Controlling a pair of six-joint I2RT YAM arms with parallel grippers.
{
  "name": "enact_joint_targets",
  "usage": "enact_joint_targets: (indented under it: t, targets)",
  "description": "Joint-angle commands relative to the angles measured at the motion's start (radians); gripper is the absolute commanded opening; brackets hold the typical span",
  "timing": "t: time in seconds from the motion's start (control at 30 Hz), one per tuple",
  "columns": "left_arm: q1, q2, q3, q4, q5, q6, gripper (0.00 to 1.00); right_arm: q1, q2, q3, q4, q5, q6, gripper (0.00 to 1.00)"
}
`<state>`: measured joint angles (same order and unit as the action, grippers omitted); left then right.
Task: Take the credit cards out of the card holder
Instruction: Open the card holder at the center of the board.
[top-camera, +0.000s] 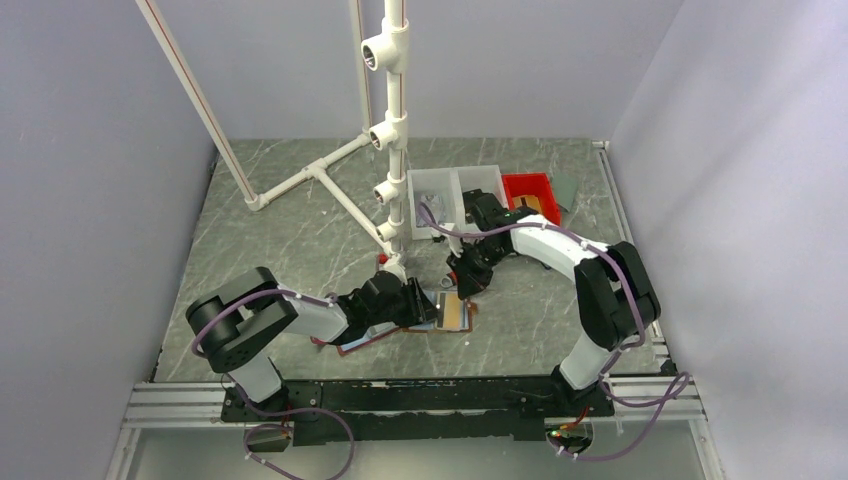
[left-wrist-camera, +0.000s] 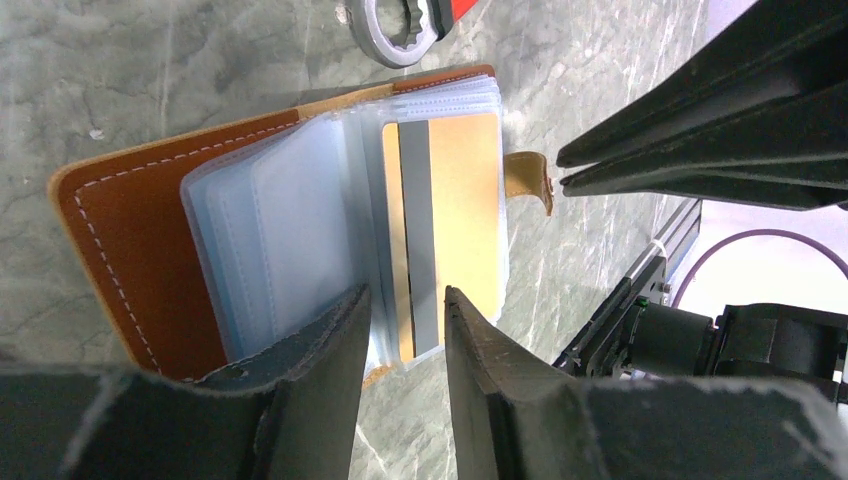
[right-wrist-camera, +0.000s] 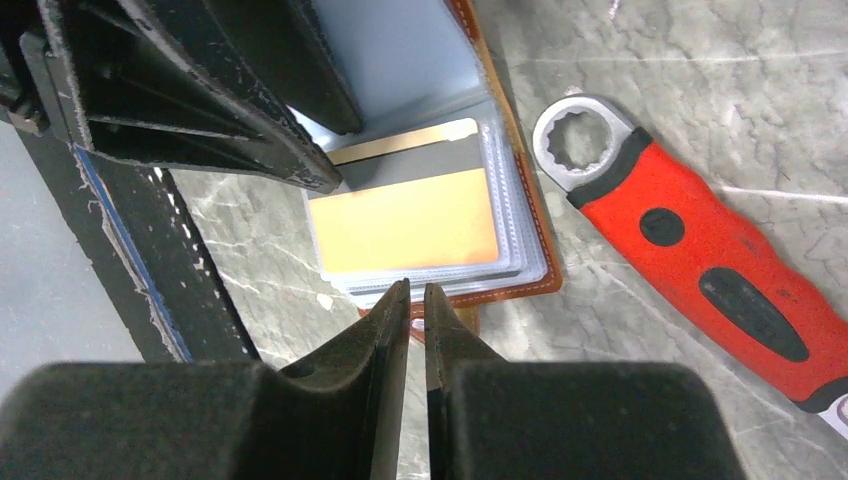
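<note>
The brown leather card holder (left-wrist-camera: 120, 230) lies open on the table, its clear sleeves fanned out. One gold credit card (left-wrist-camera: 450, 200) with a grey stripe sits in the top sleeve. My left gripper (left-wrist-camera: 405, 300) is open, its fingers either side of the card's near edge, a gap showing between them. My right gripper (right-wrist-camera: 417, 290) is shut to a thin slit with nothing in it, its tips at the opposite edge of the holder (right-wrist-camera: 500, 293) beside the strap tab (left-wrist-camera: 530, 180). From above, both grippers meet at the holder (top-camera: 455, 314).
A red-handled wrench (right-wrist-camera: 700, 270) lies just beyond the holder, close to the base of a white pipe frame (top-camera: 395, 130). White bins (top-camera: 455, 190) and a red bin (top-camera: 530, 190) stand at the back.
</note>
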<state>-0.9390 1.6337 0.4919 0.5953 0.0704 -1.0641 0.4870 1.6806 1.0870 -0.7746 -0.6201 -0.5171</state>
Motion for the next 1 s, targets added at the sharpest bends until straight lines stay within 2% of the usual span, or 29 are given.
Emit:
enact_joint_targets:
  t: [0.0,0.37,0.73,0.87,0.93,0.97]
  targets:
    - [0.002,0.021,-0.014,-0.007,-0.019,0.000,0.39,0.017,-0.012,-0.002,-0.028,-0.019,-0.049,0.13]
    - [0.008,0.042,-0.026,0.044,0.018,-0.013,0.41,0.056,0.099,-0.011,0.020,0.089,0.023,0.12]
    - [0.020,0.113,-0.074,0.177,0.059,-0.116,0.41,0.131,0.163,-0.015,0.091,0.145,0.096,0.11]
    - [0.026,0.128,-0.094,0.230,0.065,-0.146,0.36,0.155,0.190,-0.010,0.116,0.159,0.119,0.11]
    - [0.032,0.132,-0.103,0.246,0.065,-0.153,0.30,0.161,0.197,-0.006,0.121,0.168,0.123,0.11]
    - [0.034,0.134,-0.109,0.257,0.065,-0.157,0.24,0.163,0.200,-0.004,0.120,0.174,0.123,0.11]
